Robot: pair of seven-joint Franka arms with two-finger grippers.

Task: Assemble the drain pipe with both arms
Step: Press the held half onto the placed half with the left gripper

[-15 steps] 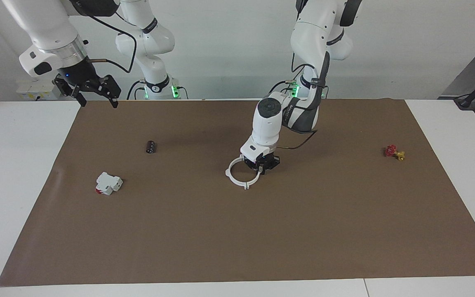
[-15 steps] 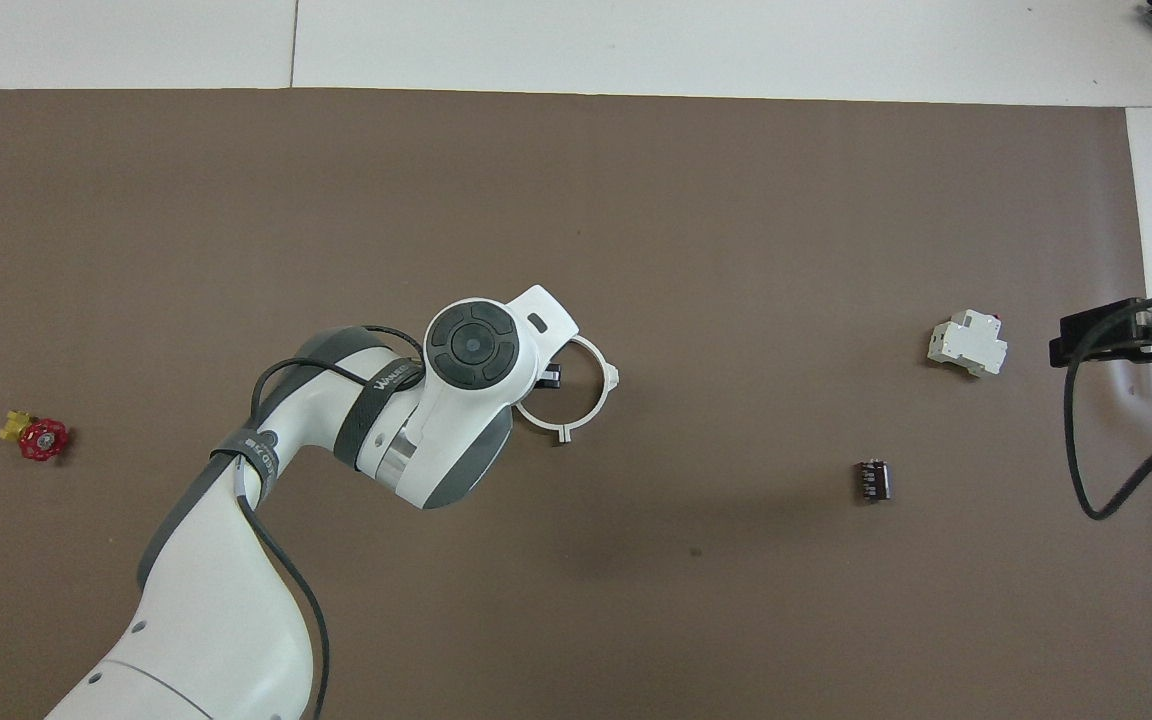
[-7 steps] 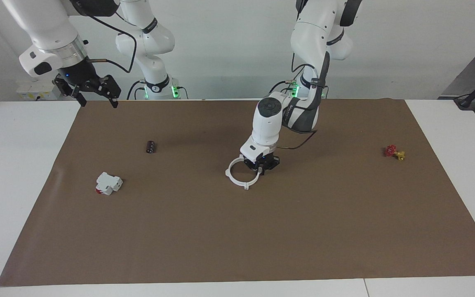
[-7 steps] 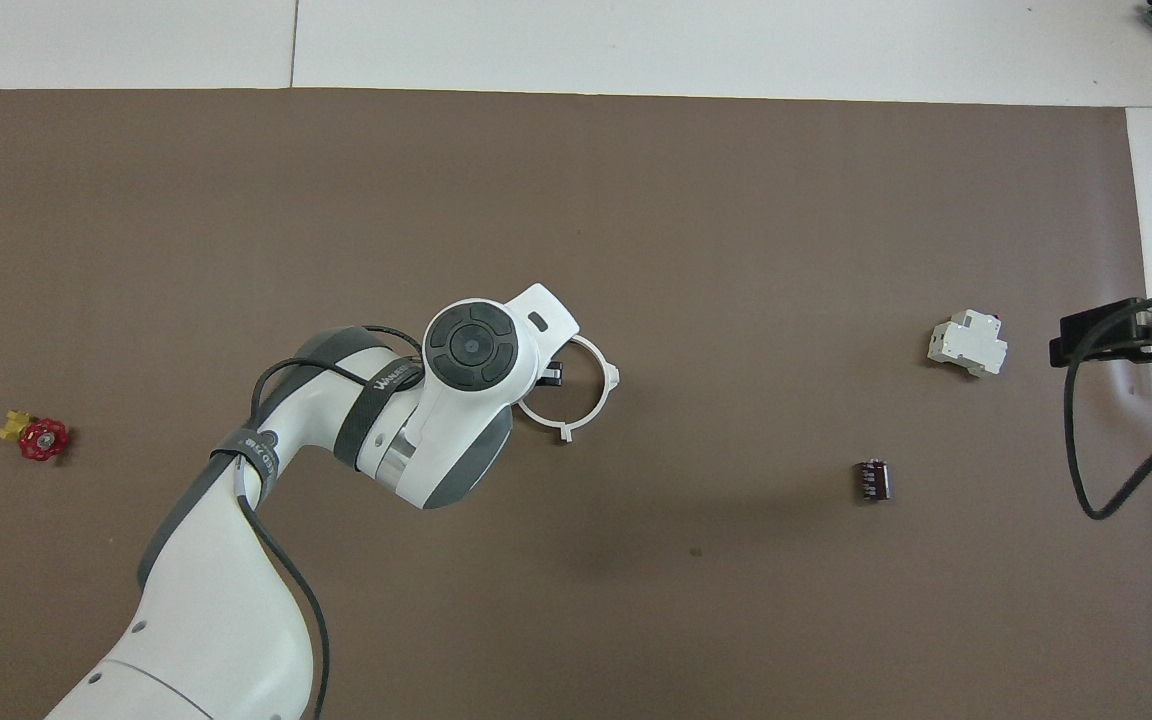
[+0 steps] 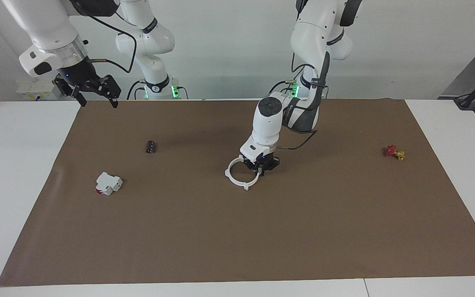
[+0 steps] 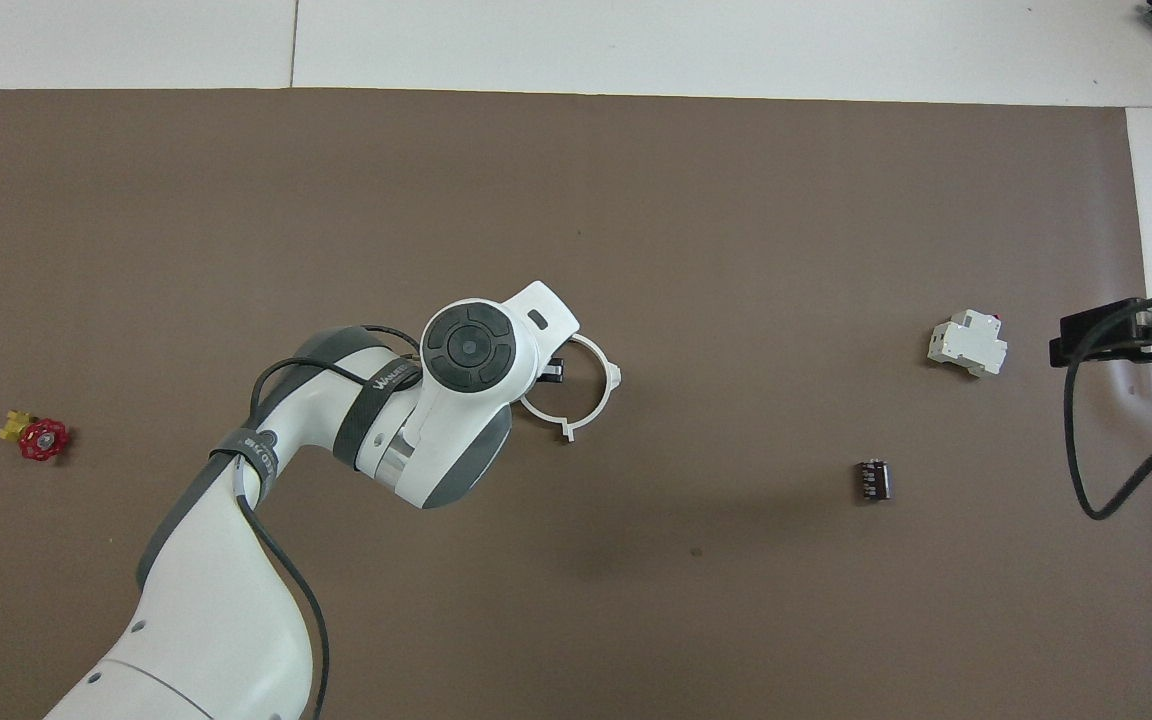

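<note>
1. Now the left gripper point(image 5: 262, 166), at the ring's point(image 5: 234, 176) three o'clock mid-mat (grip unclear), has nudged it slightly: assembly looks nearly done.
2. Right gripper point(image 5: 97, 97) waits, jaws wide.

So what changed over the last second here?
Little: the left gripper, down at the drain pipe ring, edged slightly across the mat, and the ring shifted with it. The right gripper waits raised at its end; the other parts stayed put.
</note>
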